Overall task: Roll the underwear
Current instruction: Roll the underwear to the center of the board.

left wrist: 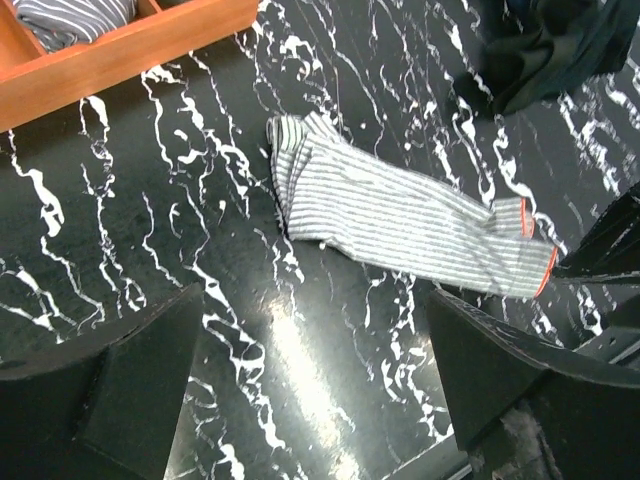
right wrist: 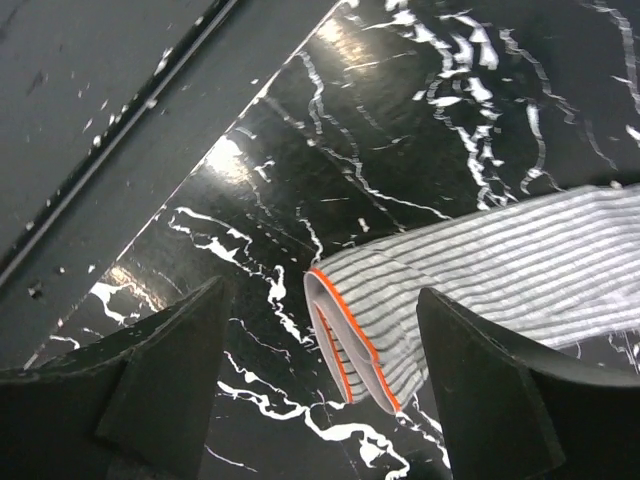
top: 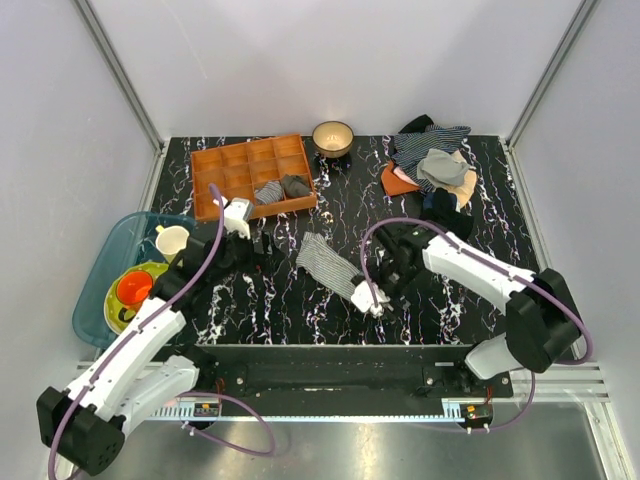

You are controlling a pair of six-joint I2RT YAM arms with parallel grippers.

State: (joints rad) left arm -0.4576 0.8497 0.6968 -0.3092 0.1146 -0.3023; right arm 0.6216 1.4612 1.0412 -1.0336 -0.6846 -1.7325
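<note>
The underwear (top: pixel 325 260), white cloth with thin grey stripes, lies folded into a long narrow strip mid-table, slanting from upper left to lower right. Its orange-edged end (right wrist: pixel 345 340) curls over on the table between the wide-apart fingers of my right gripper (right wrist: pixel 320 295), which is open and holds nothing. In the top view the right gripper (top: pixel 365 292) hovers at that near end. My left gripper (top: pixel 262 250) is open to the left of the strip, over bare table (left wrist: pixel 312 330). From the left wrist the whole underwear (left wrist: pixel 400 215) shows ahead of the fingers.
An orange wooden divider tray (top: pixel 215 165) at the back left holds rolled garments. A bowl (top: pixel 332 135) and a pile of clothes (top: pixel 435 165) sit at the back. A blue tub (top: pixel 105 270) with a cup and dishes stands at the left edge. Black cloth (left wrist: pixel 545 45) lies beyond the strip.
</note>
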